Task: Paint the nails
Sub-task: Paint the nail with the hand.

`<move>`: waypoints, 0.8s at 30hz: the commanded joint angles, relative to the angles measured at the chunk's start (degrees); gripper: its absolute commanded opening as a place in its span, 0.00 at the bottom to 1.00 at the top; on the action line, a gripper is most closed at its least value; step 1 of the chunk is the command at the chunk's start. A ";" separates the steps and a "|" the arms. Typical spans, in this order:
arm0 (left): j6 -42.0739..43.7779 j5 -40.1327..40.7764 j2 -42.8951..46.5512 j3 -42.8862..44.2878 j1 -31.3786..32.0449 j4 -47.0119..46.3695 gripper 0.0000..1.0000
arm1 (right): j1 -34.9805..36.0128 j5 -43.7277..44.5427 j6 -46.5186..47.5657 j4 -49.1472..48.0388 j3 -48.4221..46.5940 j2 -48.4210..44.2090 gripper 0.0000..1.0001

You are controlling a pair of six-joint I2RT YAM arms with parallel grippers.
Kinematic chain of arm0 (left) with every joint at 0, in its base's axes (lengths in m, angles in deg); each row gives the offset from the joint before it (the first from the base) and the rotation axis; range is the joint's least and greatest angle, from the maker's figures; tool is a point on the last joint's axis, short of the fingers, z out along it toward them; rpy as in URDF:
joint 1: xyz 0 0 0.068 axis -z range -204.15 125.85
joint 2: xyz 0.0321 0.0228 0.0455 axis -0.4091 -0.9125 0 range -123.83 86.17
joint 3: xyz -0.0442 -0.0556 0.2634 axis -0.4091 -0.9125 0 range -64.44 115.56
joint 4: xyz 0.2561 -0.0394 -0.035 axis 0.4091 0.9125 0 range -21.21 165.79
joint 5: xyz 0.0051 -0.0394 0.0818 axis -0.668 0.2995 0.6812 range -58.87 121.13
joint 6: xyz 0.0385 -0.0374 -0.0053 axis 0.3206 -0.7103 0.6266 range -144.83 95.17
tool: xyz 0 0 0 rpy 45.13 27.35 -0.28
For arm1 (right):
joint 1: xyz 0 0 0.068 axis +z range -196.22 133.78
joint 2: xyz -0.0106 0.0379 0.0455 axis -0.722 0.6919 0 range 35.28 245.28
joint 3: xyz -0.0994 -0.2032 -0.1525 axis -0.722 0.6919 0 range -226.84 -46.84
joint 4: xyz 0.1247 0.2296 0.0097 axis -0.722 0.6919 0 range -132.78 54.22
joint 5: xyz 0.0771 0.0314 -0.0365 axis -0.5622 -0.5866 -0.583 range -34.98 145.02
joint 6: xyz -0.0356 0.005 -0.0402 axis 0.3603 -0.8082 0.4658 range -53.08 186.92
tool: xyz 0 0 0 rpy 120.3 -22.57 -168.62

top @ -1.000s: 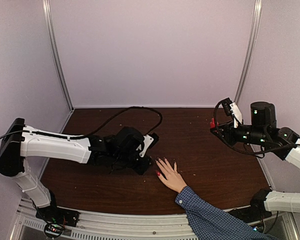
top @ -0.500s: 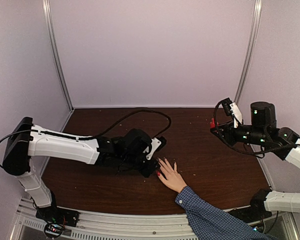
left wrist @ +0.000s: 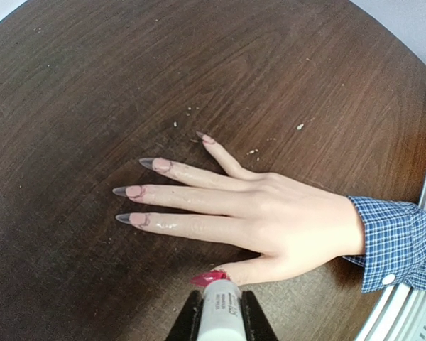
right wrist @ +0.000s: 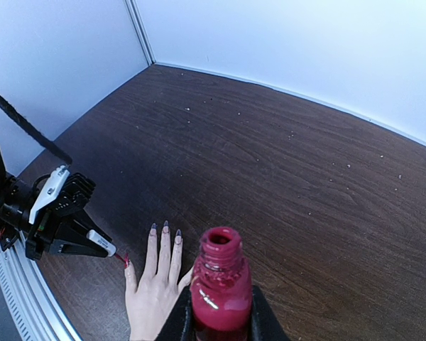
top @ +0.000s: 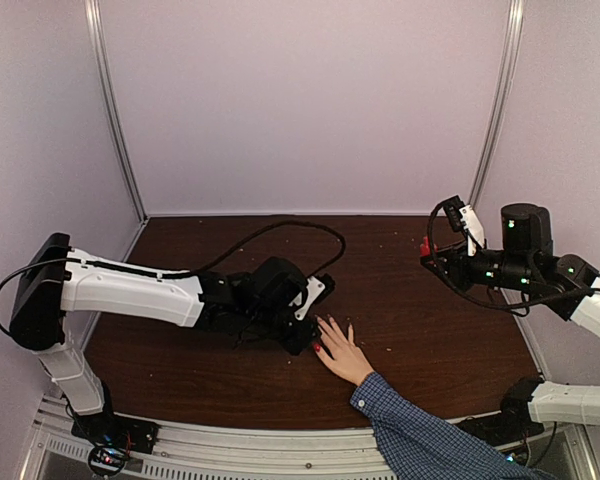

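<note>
A light-skinned hand [left wrist: 284, 220] in a blue checked sleeve [left wrist: 397, 241] lies flat on the dark wooden table [top: 430, 330], fingers spread. Its thumb nail [left wrist: 209, 278] is glossy red. The other nails [left wrist: 131, 218] are bare pinkish with dark tips. My left gripper [left wrist: 220, 317] is shut on a white brush cap [left wrist: 220, 305], and the brush tip touches the thumb nail [right wrist: 126, 261]. From above, the left gripper [top: 305, 338] sits just left of the hand [top: 342, 352]. Raised at the right, my right gripper [right wrist: 220, 323] is shut on an uncapped red polish bottle [right wrist: 221, 284].
A black cable [top: 280, 232] loops over the table behind the left arm. Lilac walls enclose the back and both sides. The metal rail [top: 250, 440] runs along the near edge. Small crumbs [left wrist: 252, 151] lie near the little finger.
The left arm has moved right toward the hand, bringing the brush to the thumb nail. The right arm and the hand have stayed still.
</note>
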 commanded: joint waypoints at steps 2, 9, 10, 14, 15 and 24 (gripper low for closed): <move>0.12 -0.21 -1.34 1.36 0.09 0.40 0.00 | -0.41 0.41 -0.02 -0.38 -0.16 -0.44 0.00; 0.02 -0.19 -1.77 1.69 0.06 0.95 0.00 | -0.41 0.42 -0.02 -0.36 -0.16 -0.39 0.00; 0.02 -0.17 -1.87 1.76 0.11 0.97 0.00 | -0.42 0.45 -0.01 -0.36 -0.16 -0.36 0.00; -0.05 -0.32 -1.99 1.90 0.11 0.97 0.00 | -0.42 0.42 -0.02 -0.38 -0.11 -0.32 0.00; 0.00 -0.28 -2.00 1.98 0.11 0.99 0.00 | -0.42 0.46 0.00 -0.44 -0.10 -0.31 0.00; -0.22 0.98 -2.22 2.66 0.11 1.49 0.00 | -0.42 0.41 -0.02 -0.36 -0.16 -0.28 0.00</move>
